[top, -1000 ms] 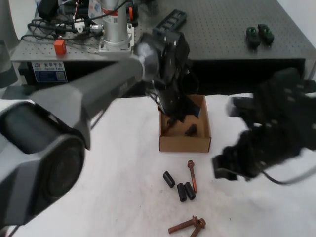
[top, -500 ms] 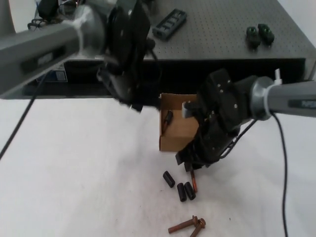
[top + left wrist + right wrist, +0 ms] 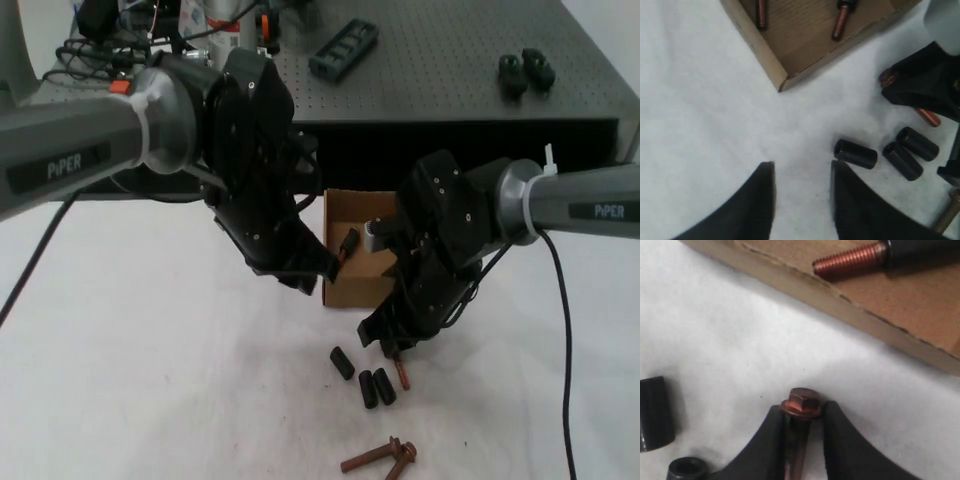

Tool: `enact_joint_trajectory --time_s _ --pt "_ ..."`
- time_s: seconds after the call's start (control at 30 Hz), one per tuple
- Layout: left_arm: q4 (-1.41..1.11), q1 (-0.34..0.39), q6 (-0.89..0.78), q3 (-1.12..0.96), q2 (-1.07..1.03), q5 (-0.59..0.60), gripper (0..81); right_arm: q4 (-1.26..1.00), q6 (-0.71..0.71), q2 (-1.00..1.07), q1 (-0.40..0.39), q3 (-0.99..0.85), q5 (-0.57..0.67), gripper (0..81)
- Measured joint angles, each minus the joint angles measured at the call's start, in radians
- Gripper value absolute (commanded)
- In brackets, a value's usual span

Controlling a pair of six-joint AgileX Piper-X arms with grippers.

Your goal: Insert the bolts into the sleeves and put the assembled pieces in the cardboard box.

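Right wrist view: right claw [image 3: 802,412] pinches bolt [image 3: 797,440] near box [image 3: 840,302] edge (left claw [image 3: 801,172] parted).

Light: bright and diffuse.
We log soft shadows beside the sleeves [image 3: 855,153] on the white cloth [image 3: 700,125], and a faint sheen on the bolt [image 3: 801,402].

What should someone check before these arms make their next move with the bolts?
1. Bolt held by right gripper: ok, fingers closed on its shank.
2. Left gripper free: ok, open and empty.
3. Sleeves available: ok, three lie loose on the cloth near the left gripper.
4. Room in box: ok, two assembled pieces inside, bare floor left.
5. Bolt lifted off the cloth: cannot tell.
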State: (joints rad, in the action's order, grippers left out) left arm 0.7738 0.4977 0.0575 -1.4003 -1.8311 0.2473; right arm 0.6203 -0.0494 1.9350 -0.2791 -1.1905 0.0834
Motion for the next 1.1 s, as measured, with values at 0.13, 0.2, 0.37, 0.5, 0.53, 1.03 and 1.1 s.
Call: enact_joint_trajectory --time_s 0.13,0.2,0.37,0.5,0.53,1.03,1.1 --pt "0.0 0.0 -0.018 0.0 0.0 0.017 38.4 0.032 -0.008 0.0 0.01 -0.005 0.0 20.6" --pt "0.0 0.0 -0.023 0.0 0.0 0.027 38.4 0.058 -0.021 0.0 0.011 -0.006 0.0 33.3" --pt "0.0 0.0 -0.048 0.0 0.0 0.048 38.4 0.113 -0.03 -0.004 0.01 -0.011 0.007 31.2" --pt "0.0 0.0 -0.048 0.0 0.0 0.05 38.4 0.129 -0.03 -0.004 0.01 -0.011 -0.002 20.4" --pt "0.0 0.0 -0.048 0.0 0.0 0.05 38.4 0.131 -0.031 -0.004 0.01 -0.011 -0.005 17.9" --pt "0.01 0.062 -0.115 0.0 -0.073 0.096 38.4 0.186 -0.033 -0.079 0.067 0.017 -0.008 2.4" --pt "0.009 0.091 -0.115 0.0 -0.094 0.098 38.4 0.185 -0.033 -0.172 0.116 0.06 -0.008 2.4"
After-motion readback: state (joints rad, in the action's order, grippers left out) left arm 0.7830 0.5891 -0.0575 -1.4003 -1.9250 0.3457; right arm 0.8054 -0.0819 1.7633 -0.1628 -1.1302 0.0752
